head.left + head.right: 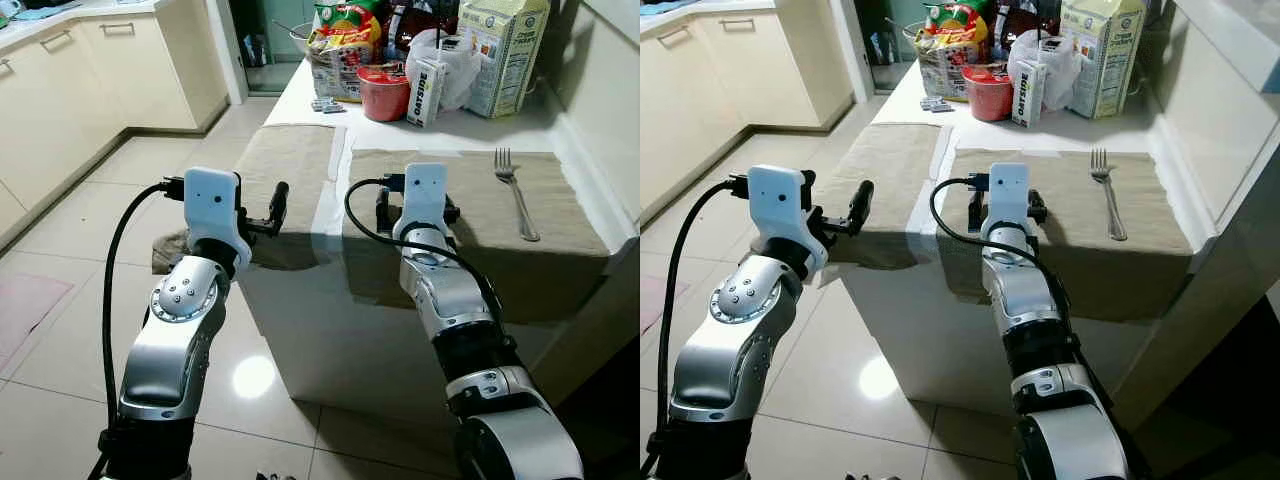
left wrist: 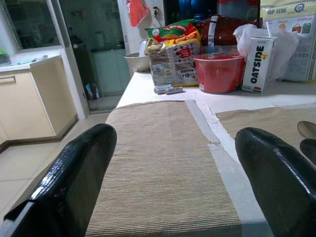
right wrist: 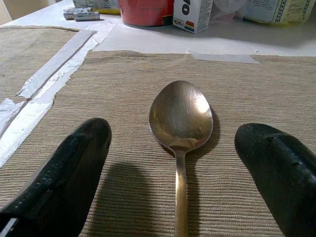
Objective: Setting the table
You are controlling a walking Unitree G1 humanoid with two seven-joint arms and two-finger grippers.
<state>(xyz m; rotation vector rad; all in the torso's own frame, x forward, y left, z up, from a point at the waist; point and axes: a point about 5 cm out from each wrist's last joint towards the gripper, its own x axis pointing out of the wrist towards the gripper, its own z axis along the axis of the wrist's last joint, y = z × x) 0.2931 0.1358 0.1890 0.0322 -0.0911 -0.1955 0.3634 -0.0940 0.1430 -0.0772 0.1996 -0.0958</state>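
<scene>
Two tan placemats lie side by side on the white table. A metal fork lies along the right side of the right placemat. A metal spoon lies flat on that same mat, bowl pointing away from me. My right gripper is open low over the mat, one finger on each side of the spoon, not touching it. My left gripper is open with nothing in it, at the near edge of the bare left placemat.
At the table's far end stand a red bowl, an Oatside carton, a tall Hup Seng packet, snack bags and a white plastic bag. Cream cabinets line the left; tiled floor lies between. A wall borders the table's right.
</scene>
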